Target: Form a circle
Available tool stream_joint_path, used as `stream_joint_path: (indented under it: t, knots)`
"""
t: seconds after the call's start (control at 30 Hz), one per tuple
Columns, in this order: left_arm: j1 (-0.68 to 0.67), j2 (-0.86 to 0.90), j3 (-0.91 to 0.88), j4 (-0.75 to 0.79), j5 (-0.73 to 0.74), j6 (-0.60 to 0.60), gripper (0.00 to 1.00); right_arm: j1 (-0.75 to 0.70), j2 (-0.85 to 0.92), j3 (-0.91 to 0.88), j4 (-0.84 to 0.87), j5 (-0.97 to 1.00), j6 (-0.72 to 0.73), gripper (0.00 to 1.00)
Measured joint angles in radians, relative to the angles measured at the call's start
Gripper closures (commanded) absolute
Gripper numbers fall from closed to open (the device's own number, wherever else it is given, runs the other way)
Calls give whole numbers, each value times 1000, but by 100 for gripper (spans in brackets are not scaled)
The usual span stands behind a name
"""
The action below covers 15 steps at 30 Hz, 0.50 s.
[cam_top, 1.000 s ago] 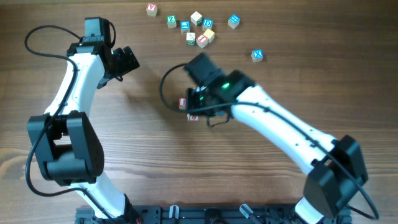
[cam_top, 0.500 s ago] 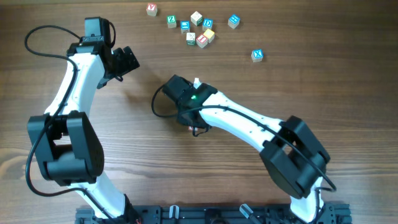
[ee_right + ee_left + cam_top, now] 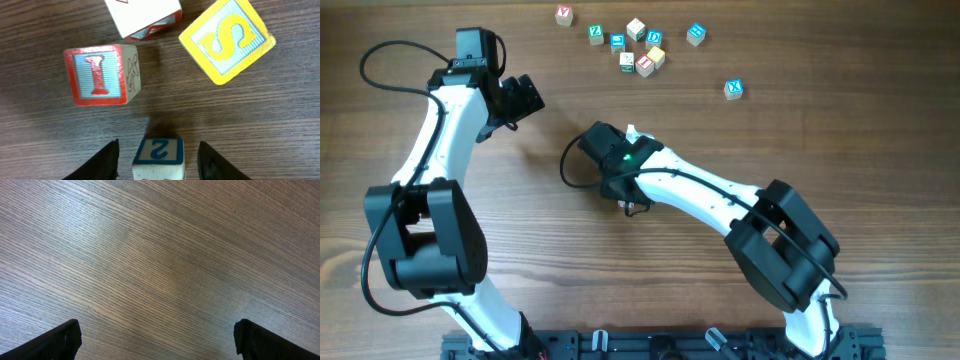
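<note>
- My right gripper (image 3: 158, 145) stands spread astride the blue-lettered cube (image 3: 159, 154). There is a gap of bare wood on each side, so I pinch nothing. The cube rests on the table (image 3: 280, 115), and I judge it placed.
- This cube is the nearest member of the circle (image 3: 131, 72), which lies at mid-table directly under my right wrist, so the overhead view mostly hides it.
- Just beyond it, left of the bare middle, sits the red I cube (image 3: 97, 75). Farther off to the right is the yellow S cube (image 3: 227, 40), turned askew, and at the far edge a pale cube (image 3: 142, 15) is cut off by the frame.
- I see four cubes round an open centre. I cannot see a fifth. The spacing looks uneven, so I judge the ring nearly formed, with tidying left.
- My left gripper (image 3: 156, 335) is spread wide over bare wood, well apart from the ring.
- Farthest off, the loose cubes (image 3: 635, 45) lie scattered by the table's far edge.
</note>
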Motion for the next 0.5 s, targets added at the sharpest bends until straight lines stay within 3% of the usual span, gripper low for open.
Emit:
stream_joint_path:
  t: [0.13,0.23,0.5]
  knots:
    - [0,0,0,0,0,0,0,0,4,0,-3,-12,0,46]
    - [0,0,0,0,0,0,0,0,4,0,-4,-50,1,58]
    - [0,0,0,0,0,0,0,0,4,0,-42,-81,1,66]
